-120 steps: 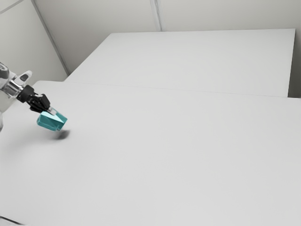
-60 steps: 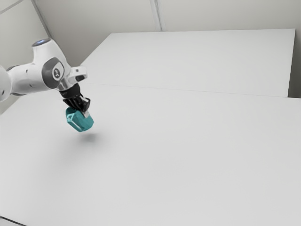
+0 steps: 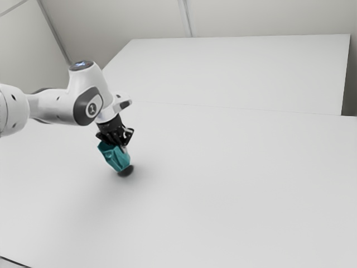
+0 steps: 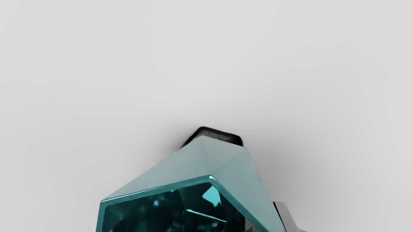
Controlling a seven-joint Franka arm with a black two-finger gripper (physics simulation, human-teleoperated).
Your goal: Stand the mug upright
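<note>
We have the gripper (image 3: pixel 122 148) clamped on the mug's wall, one finger (image 4: pixel 285 216) outside, the other within. The mug (image 3: pixel 115 157) hangs tilted just above the counter (image 3: pixel 223 190), mouth toward the exterior view's left, base low over its shadow (image 3: pixel 127 171). To stand it well, we should swing the base under the mouth, lower until it sits flat, then let go gently, lest the inner finger drag the rim. Inside we see faceted walls and glints, no contents in the visible part.
</note>
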